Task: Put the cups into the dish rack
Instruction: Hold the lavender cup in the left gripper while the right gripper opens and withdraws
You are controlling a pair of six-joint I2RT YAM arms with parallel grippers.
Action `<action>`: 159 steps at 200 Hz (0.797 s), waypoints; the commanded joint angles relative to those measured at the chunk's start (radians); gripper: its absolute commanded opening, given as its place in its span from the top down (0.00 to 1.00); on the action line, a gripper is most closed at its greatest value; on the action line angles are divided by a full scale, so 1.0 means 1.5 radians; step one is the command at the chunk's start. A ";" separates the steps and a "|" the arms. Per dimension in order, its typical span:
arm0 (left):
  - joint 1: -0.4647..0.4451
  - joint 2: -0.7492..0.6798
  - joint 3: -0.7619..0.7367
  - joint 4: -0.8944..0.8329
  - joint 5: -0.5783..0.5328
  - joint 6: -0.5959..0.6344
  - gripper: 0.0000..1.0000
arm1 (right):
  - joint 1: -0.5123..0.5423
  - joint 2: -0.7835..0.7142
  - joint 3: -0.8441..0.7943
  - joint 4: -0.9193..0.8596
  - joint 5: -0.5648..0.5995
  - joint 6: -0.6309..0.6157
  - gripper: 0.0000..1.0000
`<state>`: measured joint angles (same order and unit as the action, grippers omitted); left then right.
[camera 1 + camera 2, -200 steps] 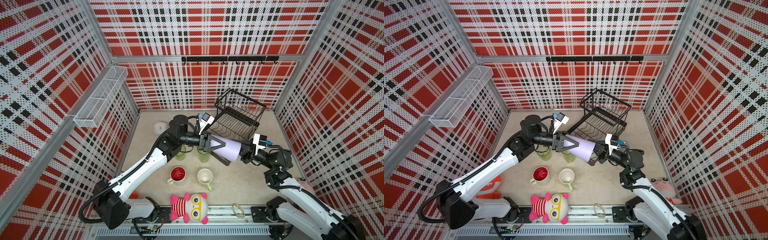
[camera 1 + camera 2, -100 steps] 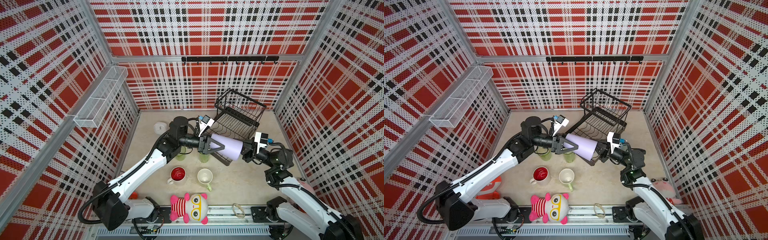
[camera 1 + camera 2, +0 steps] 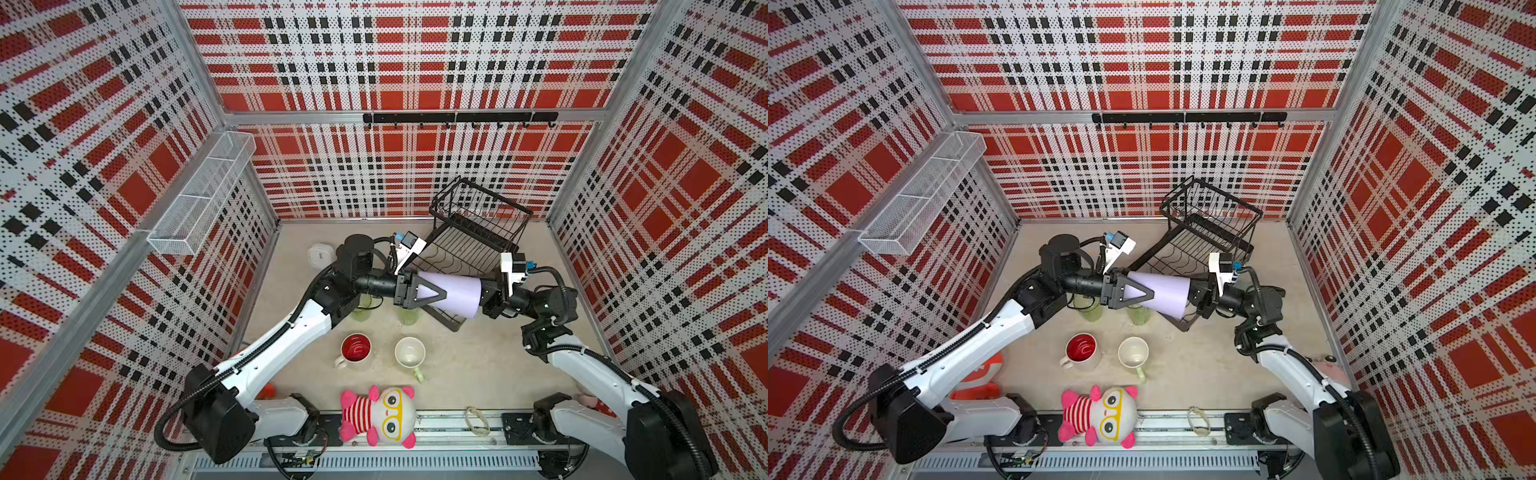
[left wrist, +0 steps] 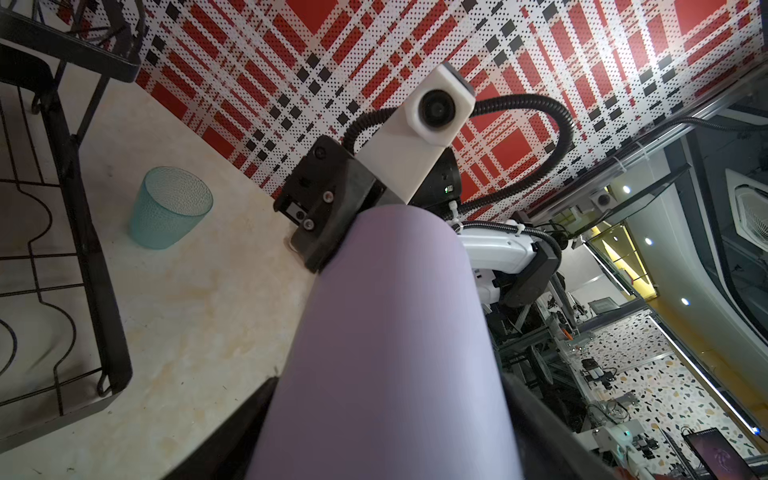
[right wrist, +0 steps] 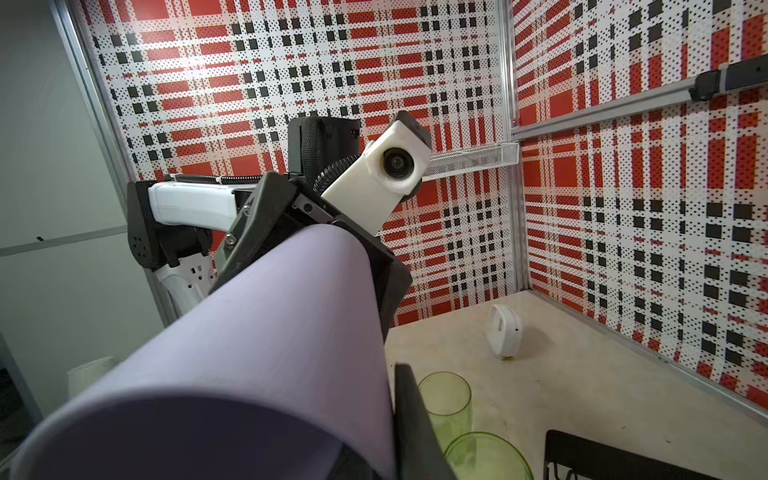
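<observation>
While a handover is judged under way, with the tumbler (image 3: 461, 286) pinched by the right hand (image 3: 484, 296) and straddled wide, grip unclear, by the left hand (image 3: 436, 296), one release is called for.

White mesh wall shelf (image 3: 203, 195) was mounted on the left plaid wall, black hook rail (image 3: 459, 118) on the back wall. White square clock (image 3: 320, 254) stood on the beige tabletop (image 3: 478, 361) near the back-left corner. Pink-striped plush (image 3: 380, 415) with yellow glasses lay at the front edge, with a clear loop (image 3: 476, 419) to its right. Orange-white item (image 3: 978, 380) sat front-left, partly hidden.
</observation>
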<state>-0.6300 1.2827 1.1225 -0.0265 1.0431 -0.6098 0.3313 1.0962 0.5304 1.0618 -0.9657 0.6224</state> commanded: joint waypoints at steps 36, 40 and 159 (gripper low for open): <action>-0.004 -0.010 -0.017 0.055 0.002 -0.008 0.24 | 0.003 -0.021 0.023 -0.079 0.022 -0.041 1.00; -0.004 -0.011 -0.019 0.057 0.001 -0.008 0.23 | 0.003 -0.024 0.024 -0.091 0.025 -0.042 1.00; -0.013 0.006 -0.035 0.122 0.000 -0.052 0.16 | 0.006 -0.030 0.024 -0.122 0.037 -0.076 1.00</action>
<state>-0.6357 1.2869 1.0676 0.0986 1.0248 -0.6800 0.3317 1.0462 0.5564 0.8692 -0.9180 0.5121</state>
